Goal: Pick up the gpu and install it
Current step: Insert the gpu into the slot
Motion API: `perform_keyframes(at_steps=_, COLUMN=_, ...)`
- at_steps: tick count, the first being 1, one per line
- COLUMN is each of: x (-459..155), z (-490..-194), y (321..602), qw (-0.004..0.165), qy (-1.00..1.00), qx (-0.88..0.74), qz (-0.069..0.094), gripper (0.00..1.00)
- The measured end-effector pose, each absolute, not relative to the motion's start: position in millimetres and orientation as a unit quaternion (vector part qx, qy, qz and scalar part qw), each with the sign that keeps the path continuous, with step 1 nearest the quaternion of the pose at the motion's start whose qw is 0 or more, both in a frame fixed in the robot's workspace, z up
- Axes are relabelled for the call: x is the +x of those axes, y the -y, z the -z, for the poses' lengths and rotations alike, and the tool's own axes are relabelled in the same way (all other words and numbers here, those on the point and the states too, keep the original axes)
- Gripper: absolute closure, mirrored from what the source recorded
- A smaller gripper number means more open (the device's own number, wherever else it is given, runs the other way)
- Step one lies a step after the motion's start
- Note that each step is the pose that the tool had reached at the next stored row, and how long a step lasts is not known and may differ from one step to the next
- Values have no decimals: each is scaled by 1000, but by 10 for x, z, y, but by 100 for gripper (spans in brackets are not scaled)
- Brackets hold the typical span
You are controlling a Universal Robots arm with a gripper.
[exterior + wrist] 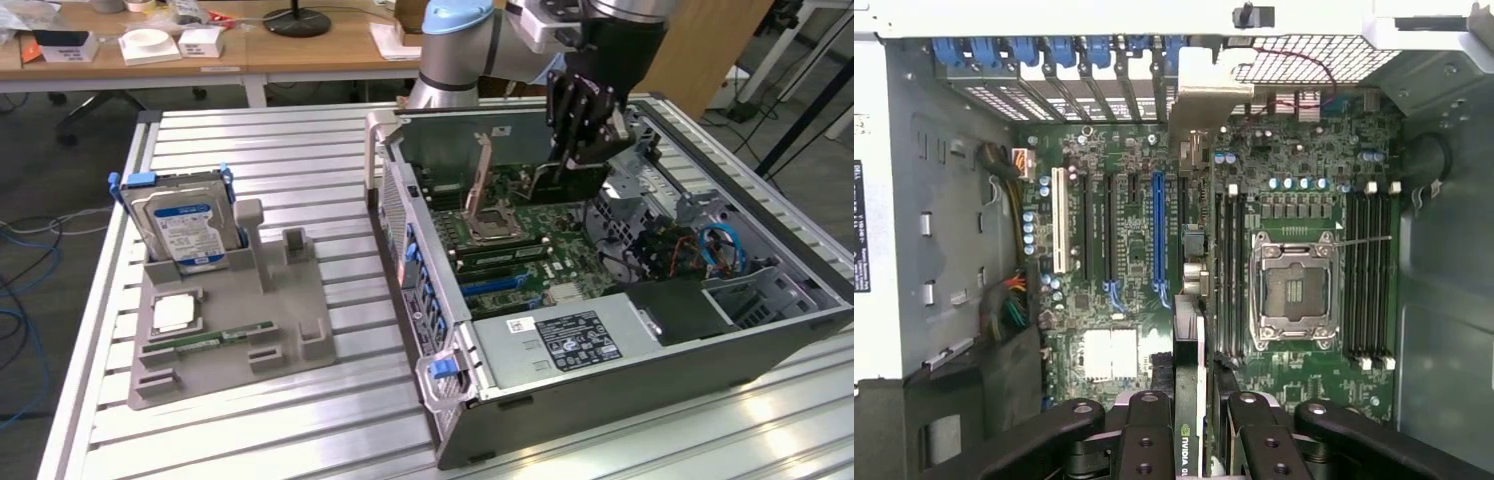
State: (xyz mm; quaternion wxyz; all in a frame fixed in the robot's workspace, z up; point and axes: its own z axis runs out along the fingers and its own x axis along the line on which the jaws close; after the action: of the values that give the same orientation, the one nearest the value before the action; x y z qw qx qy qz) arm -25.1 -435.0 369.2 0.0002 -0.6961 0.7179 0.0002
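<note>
My gripper (pixel 587 148) hangs inside the open computer case (pixel 801 300), shut on the gpu (pixel 566 185). The gpu is a dark flat card held on edge a little above the green motherboard (pixel 534 275). In the wrist view the gpu (pixel 1190 345) runs edge-on between my black fingers (pixel 1144 440). Its silvery end bracket (pixel 1199 95) reaches toward the case's slot openings. The card sits just beside the long blue slot (pixel 1158 225), between that slot and the empty processor socket (pixel 1294 290). I cannot tell whether its lower edge touches the board.
On the ribbed metal table (pixel 334 420), at the exterior view's left, a grey holder (pixel 287 320) carries a blue-handled hard drive (pixel 187 215) and a narrow green memory stick (pixel 214 340). Cables (pixel 721 245) and a drive cage crowd the case's right end. Desks stand behind.
</note>
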Motion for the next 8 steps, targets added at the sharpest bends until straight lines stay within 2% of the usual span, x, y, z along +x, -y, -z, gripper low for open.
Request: perform_keyframes(at_steps=8, x=-255, z=-3597, y=4378, qw=0, qy=-718, qx=-696, qz=0, gripper=74)
